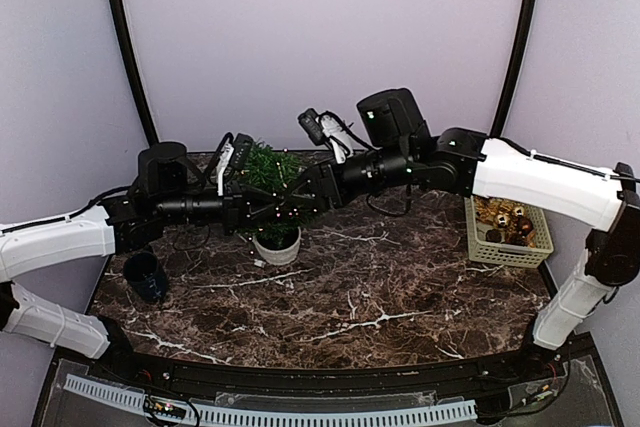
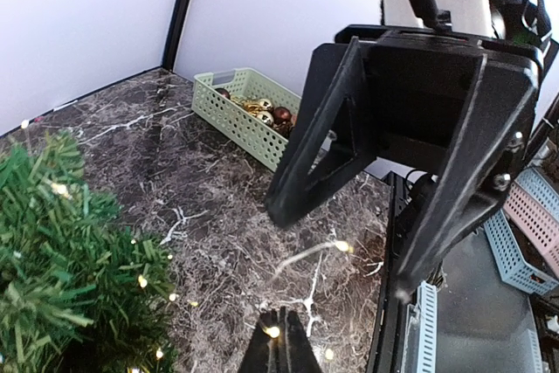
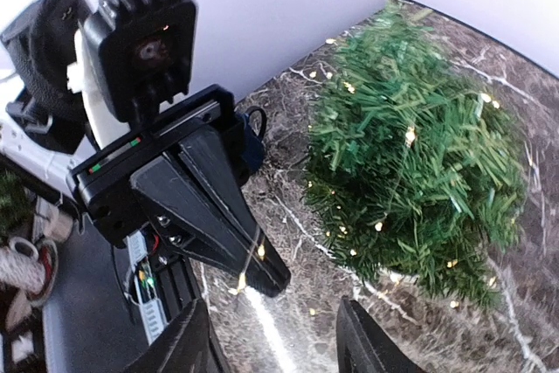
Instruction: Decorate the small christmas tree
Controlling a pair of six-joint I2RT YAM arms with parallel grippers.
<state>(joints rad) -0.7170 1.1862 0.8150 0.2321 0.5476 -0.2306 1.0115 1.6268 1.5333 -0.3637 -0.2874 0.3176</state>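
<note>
Beside tree, light wire is clamped by L gripper, R gripper is spread open; wire should be laid slack over branches.

Dark marble-pattern table: small christmas tree in white pot, rear left-centre; pale green basket, right edge; dark cup, left.

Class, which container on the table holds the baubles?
The pale green slotted basket at the right edge; the white pot holds the tree, the dark cup stands apart at the left.
</note>
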